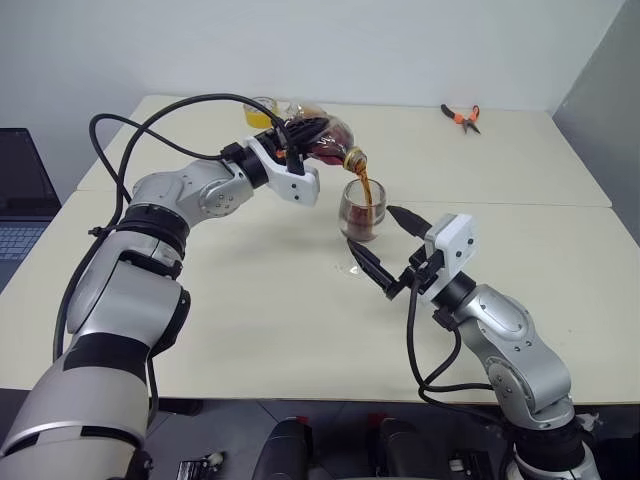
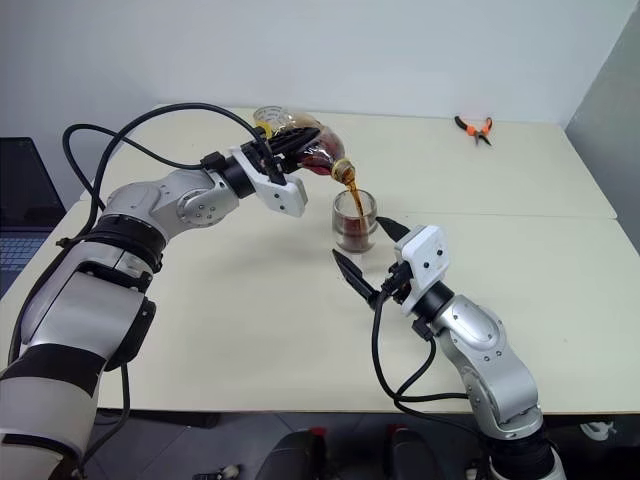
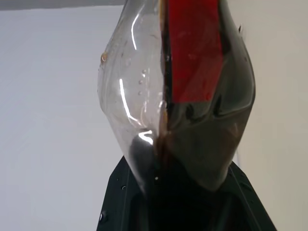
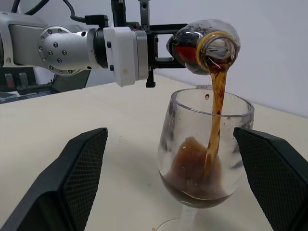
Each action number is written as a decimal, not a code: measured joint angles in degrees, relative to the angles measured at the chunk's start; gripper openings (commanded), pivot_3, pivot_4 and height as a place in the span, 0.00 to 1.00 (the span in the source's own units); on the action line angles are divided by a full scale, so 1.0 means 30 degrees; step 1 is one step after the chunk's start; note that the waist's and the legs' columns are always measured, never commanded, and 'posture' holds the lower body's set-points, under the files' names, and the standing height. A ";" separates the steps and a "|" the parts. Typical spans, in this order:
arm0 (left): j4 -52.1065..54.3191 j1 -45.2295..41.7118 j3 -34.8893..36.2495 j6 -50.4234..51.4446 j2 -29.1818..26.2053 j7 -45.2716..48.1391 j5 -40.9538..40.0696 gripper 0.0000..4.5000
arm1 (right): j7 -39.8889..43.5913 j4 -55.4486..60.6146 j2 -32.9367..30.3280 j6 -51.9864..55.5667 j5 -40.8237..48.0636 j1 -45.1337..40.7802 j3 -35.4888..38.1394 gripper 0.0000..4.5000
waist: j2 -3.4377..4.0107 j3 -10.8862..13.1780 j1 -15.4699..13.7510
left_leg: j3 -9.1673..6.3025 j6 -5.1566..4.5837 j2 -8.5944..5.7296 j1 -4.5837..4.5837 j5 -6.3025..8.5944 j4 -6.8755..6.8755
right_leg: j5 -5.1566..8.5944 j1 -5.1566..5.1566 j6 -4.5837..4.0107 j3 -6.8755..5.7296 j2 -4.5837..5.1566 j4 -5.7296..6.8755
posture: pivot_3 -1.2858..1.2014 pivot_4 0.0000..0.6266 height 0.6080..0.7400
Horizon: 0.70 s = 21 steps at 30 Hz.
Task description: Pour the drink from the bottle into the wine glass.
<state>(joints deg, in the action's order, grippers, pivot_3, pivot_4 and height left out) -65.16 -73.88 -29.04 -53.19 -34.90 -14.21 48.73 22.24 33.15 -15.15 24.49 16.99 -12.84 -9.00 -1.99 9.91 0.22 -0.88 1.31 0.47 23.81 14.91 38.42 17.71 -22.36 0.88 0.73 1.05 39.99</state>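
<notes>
Your left tool (image 1: 305,140) is pinching the bottle (image 1: 325,140) around its bulbous body, and the bottle is tipped over with its open mouth pointing down and to the right, just above the rim of the wine glass (image 1: 361,210). A thin stream of the drink (image 4: 216,115) falls from the mouth into the bowl. In the right wrist view you can see dark liquid pooled in the bottom of the bowl with some foam on it, filling well under half of it. Dark liquid also remains inside the bottle, lying along its lower side beside the red label (image 3: 195,53), as the left wrist view shows.

The wine glass stands upright on the pale surface (image 1: 250,320), about mid-way across it, its foot down on the surface.

Your right tool (image 1: 385,250) sits on the near side of the glass with its two black fingers (image 4: 79,173) spread wide. One finger lies to each side of the glass, and neither is touching it.

At the far right of the surface lie orange-handled pliers (image 1: 461,116), well apart from the glass. A clear glass of yellow drink (image 1: 260,112) stands at the far side, just behind the left tool. A laptop (image 1: 22,190) shows at the left edge of the scene.
</notes>
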 measured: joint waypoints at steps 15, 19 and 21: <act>-0.0222 -0.0023 -0.0136 0.0038 0.0000 -0.0057 0.0013 0.15 | -0.0158 -0.0263 0.0185 -0.0398 0.0011 0.0312 0.0923 1.00 | 0.0000 0.0000 -0.0002 | 0.0003 0.0000 -0.0001 0.0007 0.0000 0.0018 | 0.0000 0.0001 0.0000 0.0002 0.0000 0.0005 | 0.52 0.24 1.00; -0.0225 -0.0030 -0.0138 0.0026 0.0001 -0.0057 0.0014 0.15 | -0.0141 -0.0263 0.0191 -0.0405 0.0010 0.0337 0.1028 1.00 | 0.0000 0.0000 -0.0001 | -0.0001 0.0000 0.0000 0.0006 0.0000 0.0019 | 0.0000 0.0001 0.0000 0.0001 0.0000 0.0010 | 0.52 0.24 1.00; -0.0225 -0.0034 -0.0138 0.0024 0.0001 -0.0058 0.0014 0.15 | -0.0109 -0.0262 0.0194 -0.0405 0.0011 0.0345 0.1028 1.00 | 0.0000 0.0000 -0.0001 | 0.0000 0.0000 -0.0001 0.0007 0.0000 0.0022 | 0.0000 0.0001 0.0000 0.0002 0.0000 0.0010 | 0.52 0.24 1.00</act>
<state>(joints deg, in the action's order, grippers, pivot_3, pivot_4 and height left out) -65.83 -73.99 -29.46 -53.12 -34.90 -14.38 48.77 21.92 32.37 -14.57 23.27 17.02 -11.80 -5.92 -1.99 9.91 0.21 -0.88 1.31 0.47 23.83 14.91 38.49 17.71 -22.36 0.88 0.73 1.05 40.02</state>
